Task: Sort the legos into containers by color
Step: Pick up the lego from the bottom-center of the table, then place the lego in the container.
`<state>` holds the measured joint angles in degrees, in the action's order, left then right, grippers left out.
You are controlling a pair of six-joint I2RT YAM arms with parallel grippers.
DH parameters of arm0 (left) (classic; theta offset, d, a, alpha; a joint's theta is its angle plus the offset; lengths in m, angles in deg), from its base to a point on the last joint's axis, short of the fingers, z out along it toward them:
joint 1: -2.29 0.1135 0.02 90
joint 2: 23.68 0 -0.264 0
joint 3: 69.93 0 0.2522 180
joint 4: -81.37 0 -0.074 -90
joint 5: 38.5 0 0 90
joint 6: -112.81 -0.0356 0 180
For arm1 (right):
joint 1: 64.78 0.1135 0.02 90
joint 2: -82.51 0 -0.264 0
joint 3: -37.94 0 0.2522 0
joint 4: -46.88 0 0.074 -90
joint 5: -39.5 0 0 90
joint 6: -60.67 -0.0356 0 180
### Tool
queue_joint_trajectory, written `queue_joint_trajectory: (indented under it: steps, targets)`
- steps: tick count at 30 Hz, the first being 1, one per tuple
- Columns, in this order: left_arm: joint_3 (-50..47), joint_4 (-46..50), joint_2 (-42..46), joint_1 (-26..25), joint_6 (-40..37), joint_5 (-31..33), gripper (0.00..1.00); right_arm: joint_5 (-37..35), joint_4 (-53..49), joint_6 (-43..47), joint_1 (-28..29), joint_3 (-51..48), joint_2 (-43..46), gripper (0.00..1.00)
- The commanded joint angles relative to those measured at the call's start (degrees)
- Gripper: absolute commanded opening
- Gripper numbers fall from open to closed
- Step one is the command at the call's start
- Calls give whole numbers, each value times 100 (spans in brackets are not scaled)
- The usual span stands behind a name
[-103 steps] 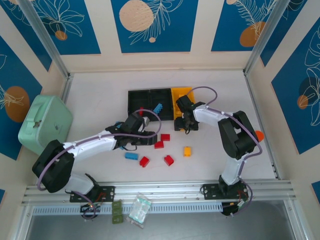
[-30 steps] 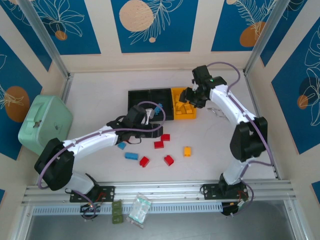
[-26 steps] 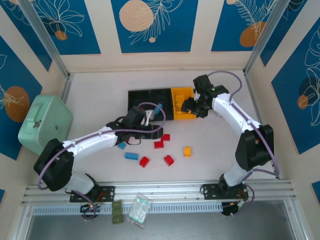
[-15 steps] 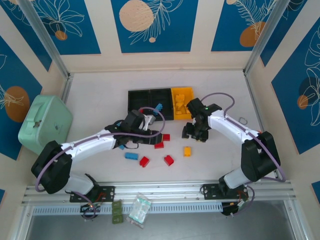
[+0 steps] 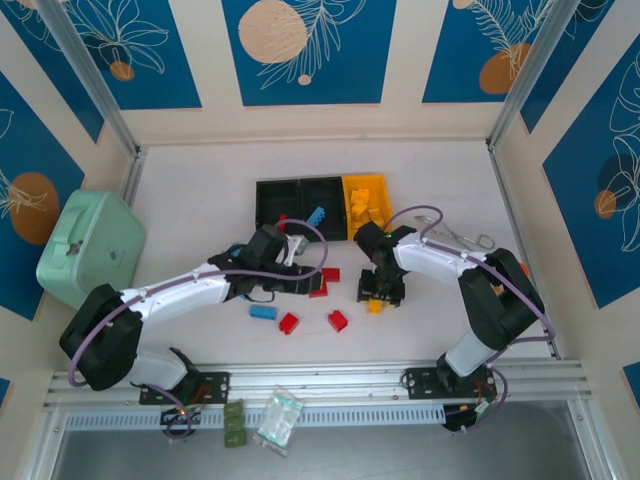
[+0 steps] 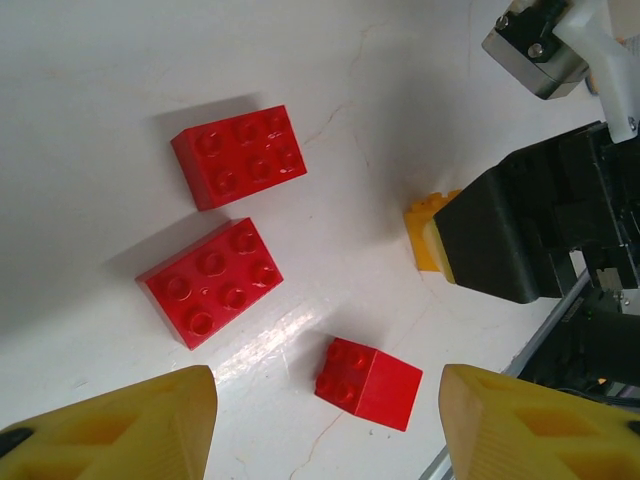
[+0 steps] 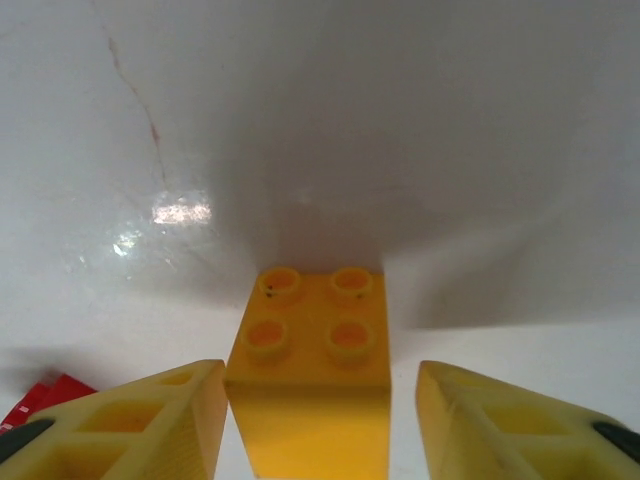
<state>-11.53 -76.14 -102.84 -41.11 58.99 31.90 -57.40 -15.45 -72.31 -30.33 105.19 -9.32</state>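
Yellow brick (image 7: 315, 360) lies inside the open right hand (image 7: 318, 440), gaps either side; closing off-centre could twist it free. Left hand (image 6: 328, 420) hangs open above 3 red bricks (image 6: 368, 382).

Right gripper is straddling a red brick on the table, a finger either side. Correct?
Not red. The right wrist view shows the right gripper straddling a yellow brick on the table, a finger either side.

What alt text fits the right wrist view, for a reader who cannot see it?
A yellow four-stud lego brick lies on the white table between the open yellow fingers of the right gripper, not yet clamped. The corner of a red lego shows at the lower left.
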Motion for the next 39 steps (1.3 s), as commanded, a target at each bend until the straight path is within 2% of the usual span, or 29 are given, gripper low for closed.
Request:
queue_joint_trajectory:
  steps: [1,4,8,17,23,28,39]
  targets:
    - [-100,-108,131,-50,90,94,61,12,31,-62,50,55,-85,44]
    - [-122,-141,142,-57,114,113,61,-55,-38,-1,49,141,-57,34]
    - [-118,-188,126,-64,126,153,61,-169,-162,111,-34,346,87,26]
    - [159,-320,-39,-64,266,268,61,-215,-221,784,-951,1475,136,26]
    - [317,-385,-162,-72,337,288,61,-259,-205,1141,-1476,2637,-514,26]
    - [299,-460,-189,-71,423,272,61,-281,-310,1321,-1725,3694,-1398,27]
    - [317,-276,-77,-74,374,410,61,-304,-599,1386,-1741,5169,-2851,32]
